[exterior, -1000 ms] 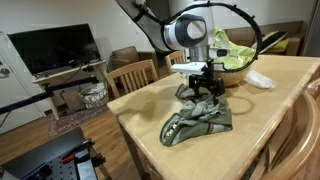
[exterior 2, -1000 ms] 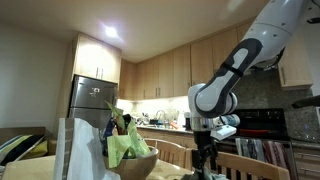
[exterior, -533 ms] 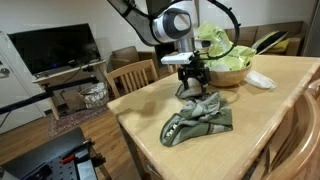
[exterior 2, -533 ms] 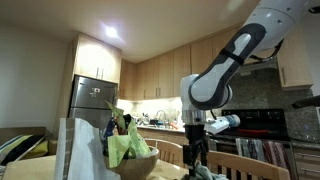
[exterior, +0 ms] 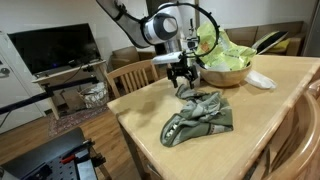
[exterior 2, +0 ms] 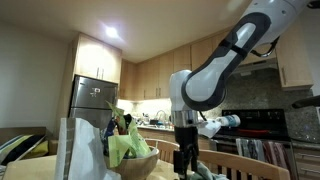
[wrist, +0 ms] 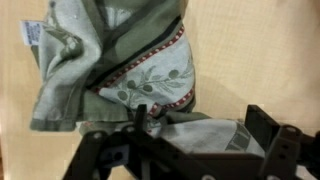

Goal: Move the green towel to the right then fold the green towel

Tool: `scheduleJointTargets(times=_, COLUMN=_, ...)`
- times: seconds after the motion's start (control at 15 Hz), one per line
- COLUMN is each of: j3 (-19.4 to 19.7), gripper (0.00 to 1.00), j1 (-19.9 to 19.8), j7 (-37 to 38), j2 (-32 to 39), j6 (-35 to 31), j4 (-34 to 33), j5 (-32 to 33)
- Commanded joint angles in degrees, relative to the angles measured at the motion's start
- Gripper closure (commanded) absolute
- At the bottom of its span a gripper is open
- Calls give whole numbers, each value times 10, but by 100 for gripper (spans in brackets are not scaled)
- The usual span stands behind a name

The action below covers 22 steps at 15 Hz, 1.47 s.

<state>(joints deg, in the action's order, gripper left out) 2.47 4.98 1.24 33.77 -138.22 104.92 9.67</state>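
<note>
Exterior views both show a wooden bowl [exterior: 228, 79] on the wooden table [exterior: 145, 105], heaped with green plastic packaging [exterior: 224, 50]. Near the bowl, the green towel [exterior: 200, 118] lies in a crumpled heap in the middle of the table.

A second ago the gripper [exterior: 181, 79] hung low over the towel's far end. It has since drifted left and a little higher, and the towel has stayed put.

In the wrist view the cloth is bunched into loose folds. Olive-green terry wraps around a pale panel printed with olive sprigs and edged in a red trim, and a small white label [wrist: 33, 33] shows at the upper left corner.

The claw stands spread as wide as it goes, dark fingers [wrist: 268, 140] well apart with part of the pale panel visible between them, and it has hold of nothing.
</note>
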Motion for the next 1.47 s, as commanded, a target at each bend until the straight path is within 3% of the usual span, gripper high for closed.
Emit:
scheduleJointTargets(times=0.0, j3=-18, gripper=0, j1=0, j7=-17, j2=1, j6=-5, j4=-2, j5=3)
scheduleJointTargets(times=0.2, j3=-44, gripper=0, j1=-10, j7=-39, j2=7, j6=-37, j4=-2, j5=-17)
scheduleJointTargets(times=0.27, j3=-29, gripper=0, j1=1, j7=-16, j2=5, j6=-17, j4=-1, j5=-6)
scheduleJointTargets(times=0.93, j3=-36, gripper=0, j1=3, j7=-27, j2=9, j6=-20, j4=-1, j5=-5)
scheduleJointTargets(times=1.4, j3=-43, gripper=0, j1=36, j7=-34, j2=23, j6=-15, j4=-20, j5=25)
